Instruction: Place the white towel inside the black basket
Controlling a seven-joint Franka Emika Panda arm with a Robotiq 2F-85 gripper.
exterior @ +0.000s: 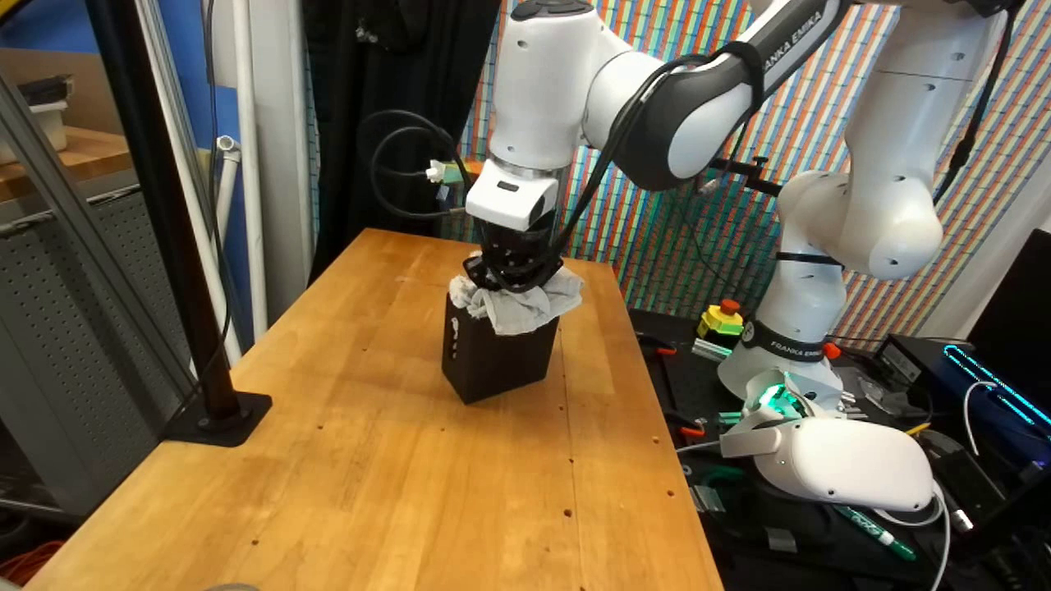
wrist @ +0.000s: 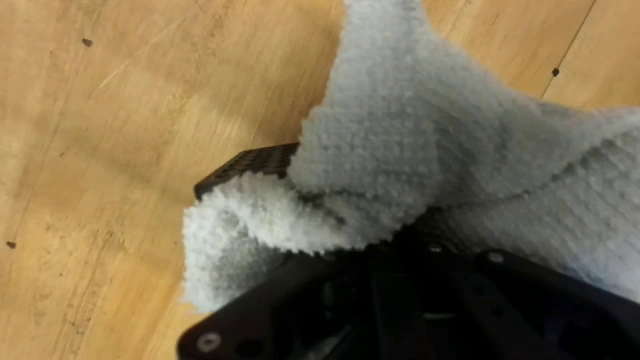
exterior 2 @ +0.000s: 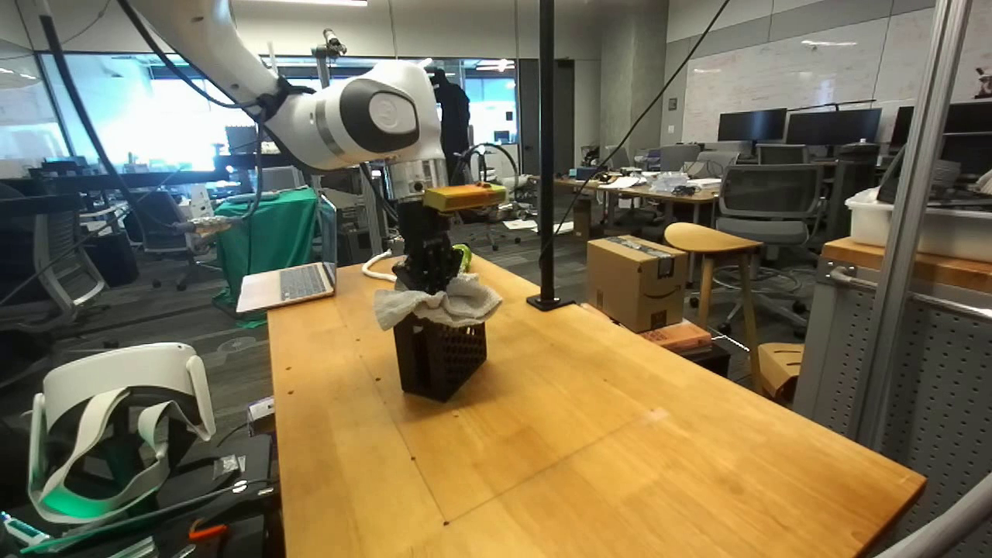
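Nearest in the wrist view we have the jaws, pointing down into the white towel (wrist: 395, 125). Folds hide their tips, so we can't tell if they're clamped on the towel or just pressing on it. Towel is bunched around them, over the mouth of the black basket (exterior: 497, 361); its edges hang out past the rim in both exterior views, and we can't tell how much sits inside. Wrist view gives us one perforated basket corner past the towel. Basket is upright on the table (exterior: 394, 468). White arm (exterior: 538, 90) is overhead, wrist roughly vertical, and in an exterior view we see a yellow-orange block (exterior 2: 465, 198) on it. Further out, a black post (exterior 2: 547, 178) stands at one table edge. Off the opposite edge we have a white headset (exterior: 854, 464) with a green marker (exterior: 876, 533) just beside it, and a yellow stop button (exterior: 713, 320) with a red cap near the arm's base. In an exterior view an open laptop (exterior 2: 302, 285) is at the table's edge, past the basket. Beyond the table we see a cardboard box (exterior 2: 635, 283) just beside a wooden stool (exterior 2: 709, 236). Behind the arm hangs a striped backdrop (exterior: 690, 25). Furthest back, dark monitors (exterior 2: 833, 128) and a whiteboard (exterior 2: 798, 70) on the wall
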